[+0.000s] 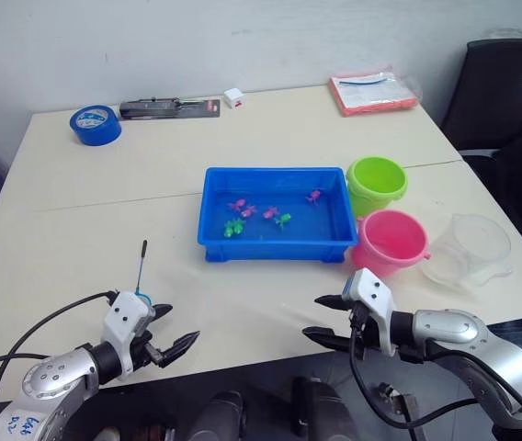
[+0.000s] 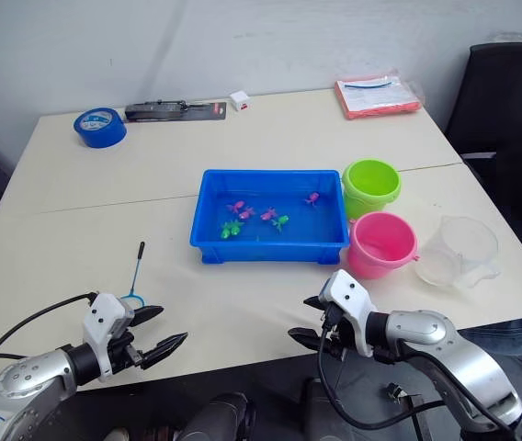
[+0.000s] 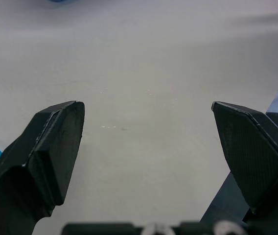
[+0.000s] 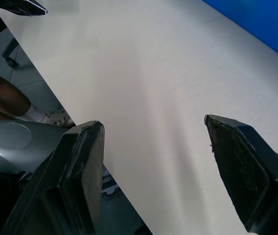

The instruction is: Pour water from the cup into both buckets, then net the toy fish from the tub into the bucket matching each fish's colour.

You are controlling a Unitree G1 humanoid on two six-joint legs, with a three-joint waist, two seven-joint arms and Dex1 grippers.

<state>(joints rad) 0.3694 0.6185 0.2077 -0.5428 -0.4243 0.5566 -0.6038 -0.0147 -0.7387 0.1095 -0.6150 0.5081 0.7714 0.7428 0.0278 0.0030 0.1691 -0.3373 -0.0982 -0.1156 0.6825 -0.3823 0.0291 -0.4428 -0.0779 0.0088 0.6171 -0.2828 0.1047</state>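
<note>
Left eye view gives you the whole counter (image 1: 96, 193). At its near left edge your left gripper (image 1: 171, 331) hangs with its jaws spread wide and nothing between them; the left wrist view shows only bare counter in the gap. Just beside it lies one small net (image 1: 141, 272), its dark handle pointing away from you and its blue hoop hidden by the gripper.

Farther back on the left you have one blue tape roll (image 1: 95, 124), then a dark packaged tool (image 1: 169, 107) and a small white cube (image 1: 233, 97).

In the middle sits the tub (image 1: 278, 246), one blue tray. Inside it you can count seven fish (image 1: 255, 213): four pink, three green, loosely grouped toward the centre. Whether it holds water you cannot tell.

Your right gripper (image 1: 321, 318) hovers over the near edge, in front of the tub, jaws wide apart and holding nothing.

Right of the tub stand two buckets: the green bucket (image 1: 377, 184) touching the tub's far right corner, the pink bucket (image 1: 390, 242) just in front of it. Neither shows any fish.

Next comes one clear cup (image 1: 469, 250), near the pink bucket; its fill level is unclear. One red packet (image 1: 371, 93) lies at the far right.
</note>
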